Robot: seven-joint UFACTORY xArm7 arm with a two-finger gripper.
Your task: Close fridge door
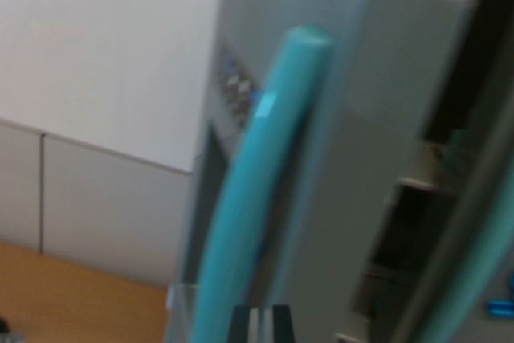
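The picture is blurred. A grey toy fridge fills the middle and the wrist view's right. Its open door [365, 190] stands edge-on, with a long teal handle [257, 174] running from the bottom centre up to the top. To the right of the door the dark fridge interior [418, 222] shows, with shelves and small items inside. My gripper [259, 325] sits at the bottom edge, just below and to the right of the handle's lower end. Its two black fingertips [240, 324] stand close together with nothing visibly between them.
A second teal bar [474, 279] slants across the lower right on another grey panel. A small control panel [234, 86] with buttons is on the fridge face. A white wall [104, 46] lies behind on the left, with a wooden table top [72, 299] below it.
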